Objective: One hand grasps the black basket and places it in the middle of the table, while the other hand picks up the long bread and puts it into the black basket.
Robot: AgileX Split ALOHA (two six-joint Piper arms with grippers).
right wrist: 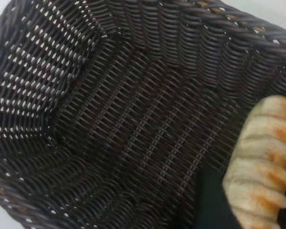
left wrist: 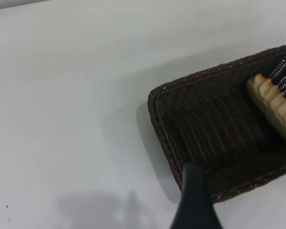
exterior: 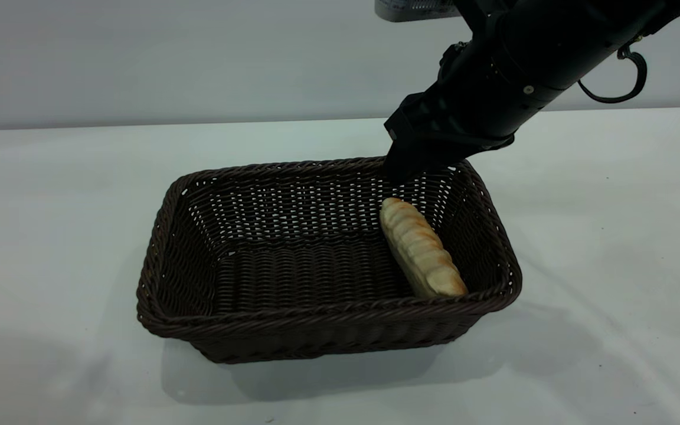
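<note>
We see a black basket (exterior: 328, 330) that reads as very dark brown-black, woven in fine horizontal ribs with a braided rope pattern along its rim. On its sloping sides the weave opens, and pale specks of the white counter (exterior: 51, 236) show through in dotted rows. The counter is plain white with a few tiny dark specks. Inside the basket we see the long bread (exterior: 421, 247), golden-orange along its top, paler cream on its flank, marked by crosswise ridges with lighter lines between the segments. The right claw (exterior: 402, 168) above the far rim is matt black, like its arm. The wall behind is pale grey.
</note>
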